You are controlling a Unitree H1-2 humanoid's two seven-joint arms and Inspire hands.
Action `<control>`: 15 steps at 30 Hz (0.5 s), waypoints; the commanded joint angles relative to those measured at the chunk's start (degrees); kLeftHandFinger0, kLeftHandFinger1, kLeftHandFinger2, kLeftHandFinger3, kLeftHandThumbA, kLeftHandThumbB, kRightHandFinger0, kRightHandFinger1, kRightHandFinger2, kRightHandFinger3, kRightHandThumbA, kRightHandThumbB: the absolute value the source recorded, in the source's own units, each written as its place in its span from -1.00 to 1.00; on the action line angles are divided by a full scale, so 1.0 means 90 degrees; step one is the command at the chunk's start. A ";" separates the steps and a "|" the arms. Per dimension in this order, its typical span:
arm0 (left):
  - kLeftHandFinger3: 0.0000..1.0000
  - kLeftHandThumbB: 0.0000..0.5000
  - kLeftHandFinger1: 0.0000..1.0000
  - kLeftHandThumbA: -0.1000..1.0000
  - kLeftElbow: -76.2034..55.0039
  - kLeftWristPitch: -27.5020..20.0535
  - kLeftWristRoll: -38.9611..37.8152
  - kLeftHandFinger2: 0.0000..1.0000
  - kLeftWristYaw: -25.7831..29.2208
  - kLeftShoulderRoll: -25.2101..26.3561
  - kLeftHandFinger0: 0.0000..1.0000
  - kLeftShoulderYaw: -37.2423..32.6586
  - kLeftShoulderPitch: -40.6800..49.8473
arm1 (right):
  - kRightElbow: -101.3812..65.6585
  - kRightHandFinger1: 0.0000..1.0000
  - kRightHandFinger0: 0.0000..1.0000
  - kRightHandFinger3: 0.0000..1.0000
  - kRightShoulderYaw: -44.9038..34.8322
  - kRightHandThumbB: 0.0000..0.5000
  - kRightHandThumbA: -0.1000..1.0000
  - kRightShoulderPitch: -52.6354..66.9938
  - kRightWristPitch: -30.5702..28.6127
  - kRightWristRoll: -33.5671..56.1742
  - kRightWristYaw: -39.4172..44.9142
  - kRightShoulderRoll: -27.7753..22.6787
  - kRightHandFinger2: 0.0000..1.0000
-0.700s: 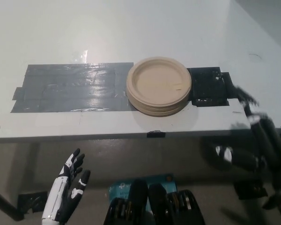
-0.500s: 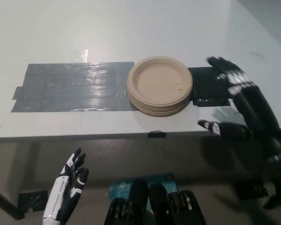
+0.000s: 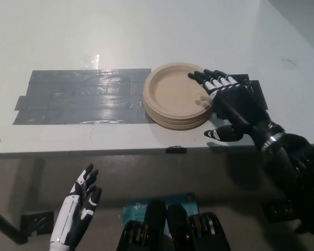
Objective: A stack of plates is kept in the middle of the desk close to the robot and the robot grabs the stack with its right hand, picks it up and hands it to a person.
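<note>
Right hand spread wide over the right rim of the plates, holding nothing.

The black right hand (image 3: 231, 107) hangs with its fingers (image 3: 212, 82) fanned apart, their tips over the right edge of the stack of plates (image 3: 177, 95), while its thumb juts out lower down, near the desk's (image 3: 120, 31) front edge. Whether the fingers actually touch the rim cannot be told. The stack lies just left of the palm, near the desk's front edge, on the right end of a wide patch of dark grey tape (image 3: 83, 96). It is round, tan and shallow-rimmed, with several layered edges showing at its front. The hand covers most of a black patch behind it. The white left hand (image 3: 79, 201) rests open, low at the left, below the desk edge.
</note>
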 commanded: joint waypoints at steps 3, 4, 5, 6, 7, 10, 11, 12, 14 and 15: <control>1.00 -1.00 1.00 0.78 -0.0190 -0.0170 -0.0012 1.00 -0.0049 0.0009 0.98 -0.0031 -0.0083 | 0.0378 1.00 1.00 1.00 0.0270 1.00 1.00 -0.0540 -0.0002 -0.0582 -0.0072 0.0060 1.00; 1.00 -1.00 1.00 0.78 -0.0201 -0.0159 -0.0009 1.00 -0.0051 0.0012 0.97 -0.0034 -0.0083 | 0.0422 1.00 1.00 1.00 0.0300 1.00 1.00 -0.0558 0.0001 -0.0611 -0.0090 0.0072 1.00; 1.00 -1.00 1.00 0.77 -0.0204 -0.0151 -0.0004 1.00 -0.0050 0.0010 0.97 -0.0036 -0.0092 | 0.0448 1.00 1.00 1.00 0.0315 1.00 1.00 -0.0575 0.0008 -0.0633 -0.0096 0.0077 1.00; 1.00 -1.00 1.00 0.77 -0.0214 -0.0151 0.0000 1.00 -0.0053 0.0016 0.97 -0.0039 -0.0098 | 0.0521 1.00 1.00 1.00 0.0340 1.00 1.00 -0.0603 -0.0010 -0.0674 -0.0155 0.0098 1.00; 1.00 -1.00 1.00 0.77 -0.0221 -0.0151 0.0010 1.00 -0.0053 0.0021 0.97 -0.0042 -0.0102 | 0.0613 1.00 1.00 1.00 0.0368 1.00 1.00 -0.0631 -0.0045 -0.0734 -0.0257 0.0121 1.00; 1.00 -1.00 1.00 0.79 -0.0210 -0.0154 0.0029 1.00 -0.0065 0.0033 0.93 -0.0058 -0.0127 | 0.0889 1.00 1.00 1.00 0.0415 0.97 1.00 -0.0694 -0.0175 -0.0886 -0.0651 0.0185 1.00; 1.00 -1.00 1.00 0.79 -0.0206 -0.0165 0.0026 1.00 -0.0072 0.0044 0.92 -0.0060 -0.0130 | 0.0997 1.00 1.00 1.00 0.0431 0.97 1.00 -0.0712 -0.0242 -0.0925 -0.0819 0.0210 1.00; 1.00 -1.00 1.00 0.80 -0.0208 -0.0169 0.0015 1.00 -0.0084 0.0051 0.92 -0.0063 -0.0126 | 0.1086 1.00 1.00 1.00 0.0457 0.94 1.00 -0.0731 -0.0292 -0.0970 -0.0954 0.0227 1.00; 1.00 -1.00 1.00 0.80 -0.0216 -0.0171 -0.0024 1.00 -0.0109 0.0047 0.92 -0.0063 -0.0114 | 0.1209 1.00 1.00 1.00 0.0484 0.93 1.00 -0.0751 -0.0333 -0.1033 -0.1120 0.0259 1.00; 1.00 -1.00 1.00 0.80 -0.0220 -0.0173 -0.0048 1.00 -0.0115 0.0042 0.92 -0.0060 -0.0109 | 0.1263 1.00 1.00 1.00 0.0487 0.93 1.00 -0.0760 -0.0366 -0.1043 -0.1212 0.0276 1.00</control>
